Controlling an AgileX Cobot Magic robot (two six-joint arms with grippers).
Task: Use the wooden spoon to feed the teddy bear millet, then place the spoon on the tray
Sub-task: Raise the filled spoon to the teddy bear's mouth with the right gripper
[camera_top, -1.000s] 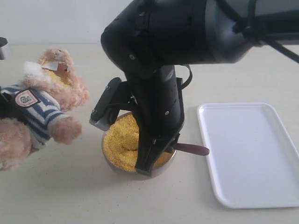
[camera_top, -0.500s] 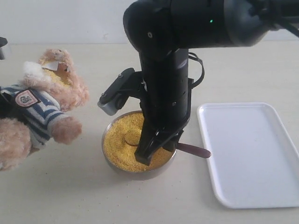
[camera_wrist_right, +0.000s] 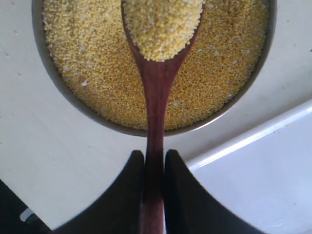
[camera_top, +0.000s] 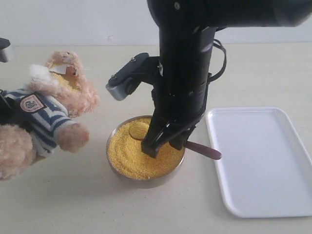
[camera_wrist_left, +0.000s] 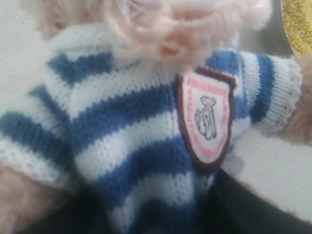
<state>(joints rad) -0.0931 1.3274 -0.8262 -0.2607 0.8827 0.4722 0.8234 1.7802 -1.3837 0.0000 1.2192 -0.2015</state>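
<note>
The right claw (camera_wrist_right: pixel 153 163) is pressed together on the handle of the spoon (camera_wrist_right: pixel 155 97), one dark finger on each side, with no gap between fingers and wood. The spoon's round end carries a heap of millet (camera_wrist_right: pixel 78 63) and hangs over the metal bowl (camera_wrist_right: pixel 39 44). Whether it touches the grains below cannot be told.

From the exterior view, the claw (camera_top: pixel 165 139) and the black arm above it cover the middle of the spoon (camera_top: pixel 204 150). Only the loaded round end shows at the far side of the bowl (camera_top: pixel 144 179), and the handle's tip sticks out toward the tray (camera_top: pixel 263 161). The millet (camera_top: pixel 131 158) fills the bowl nearly to the rim.

The tray lies flat just right of the bowl, not touching it, its right edge cut off by the picture.

The bear (camera_top: pixel 44 112) lies tilted to the left of the bowl, one paw near it, its lower body cut off at the edge. The left claw shows only in part, dark against the front of its shirt. The left wrist view is filled by the striped shirt and badge (camera_wrist_left: pixel 207 122) of the bear (camera_wrist_left: pixel 122 131), with only blurred dark shapes beside them. Whether that claw is spread or pinching cannot be told.
</note>
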